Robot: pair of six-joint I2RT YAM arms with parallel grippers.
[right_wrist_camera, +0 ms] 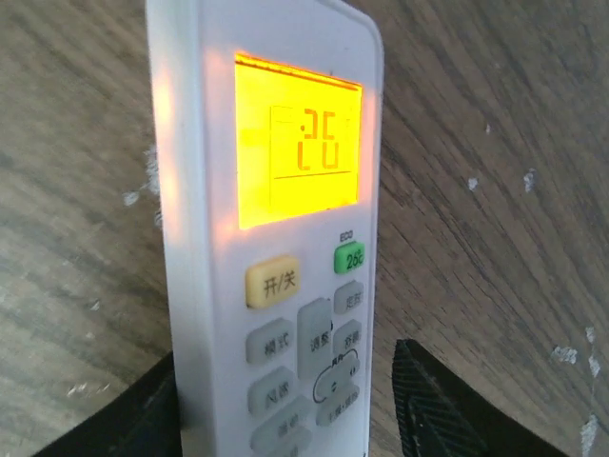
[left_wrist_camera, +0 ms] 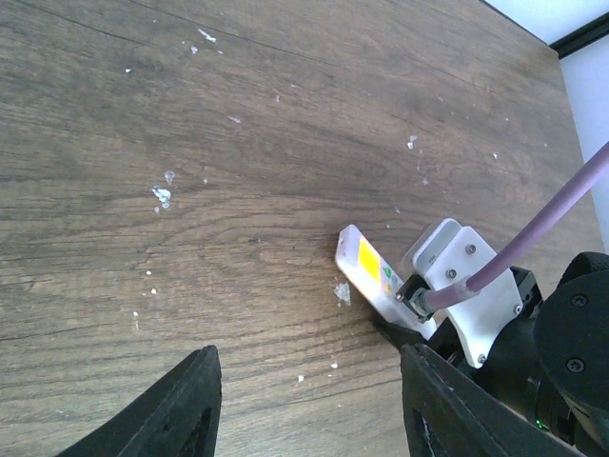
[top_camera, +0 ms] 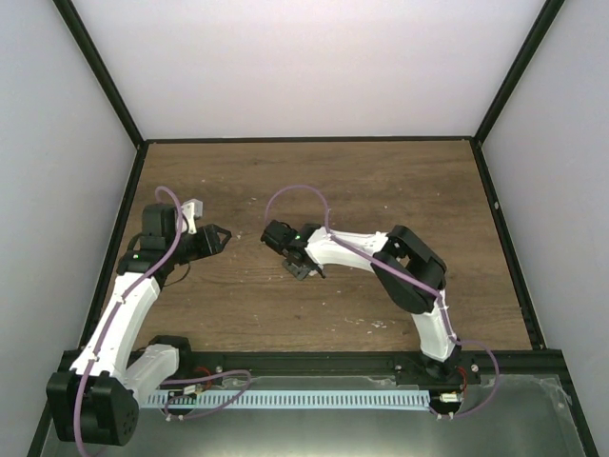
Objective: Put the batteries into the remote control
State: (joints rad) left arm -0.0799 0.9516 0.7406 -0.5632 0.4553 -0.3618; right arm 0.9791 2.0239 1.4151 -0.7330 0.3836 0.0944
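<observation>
Your right gripper is open around the lower end of the remote control, with a dark finger on either side. The button face is turned toward that wrist's camera. The display glows orange and reads 26. In the left wrist view the handset slants over the wooden table, near its middle, with pale crumbs scattered nearby. Your left gripper is spread wide and holds nothing. It hovers left of the remote, apart from it.
</observation>
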